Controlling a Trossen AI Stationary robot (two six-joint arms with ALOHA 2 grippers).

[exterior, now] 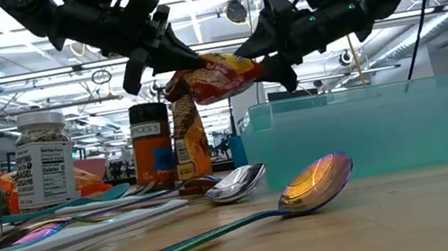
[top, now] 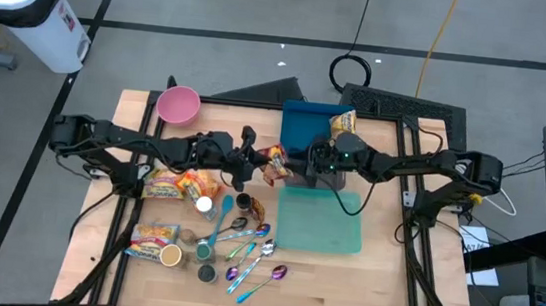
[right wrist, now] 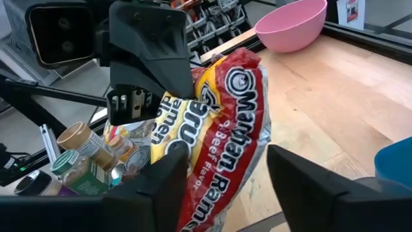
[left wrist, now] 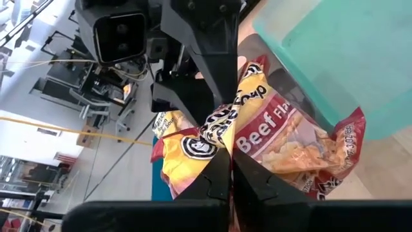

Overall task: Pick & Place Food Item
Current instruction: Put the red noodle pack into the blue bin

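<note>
The ramen packet (top: 274, 165) hangs in mid-air above the wooden table (top: 371, 283), just beside the near left corner of the blue bin (top: 306, 126) and above the edge of the translucent green bin (top: 319, 223). The left gripper (top: 255, 161) is clenched on one end of the packet; the left wrist view shows its fingers (left wrist: 215, 177) pressed together over the wrapper. The right gripper (top: 297, 165) meets it from the other side, fingers (right wrist: 302, 177) straddling the packet (whether they actually press on it is unclear from these angles).

Clutter lies to the left and front: more ramen packets (top: 175, 184), spice jars (top: 205, 252), and a fan of iridescent spoons (top: 252, 262). A pink bowl (top: 178, 105) stands at the far left corner of the table. A second packet (top: 343, 123) rests inside the blue bin.

The low view alone shows a spoon bowl (exterior: 316, 183) close up and jar labels (exterior: 42, 165), with ceiling lights in the room behind. The high view alone shows a white bin (top: 26, 4) on the grey floor.
</note>
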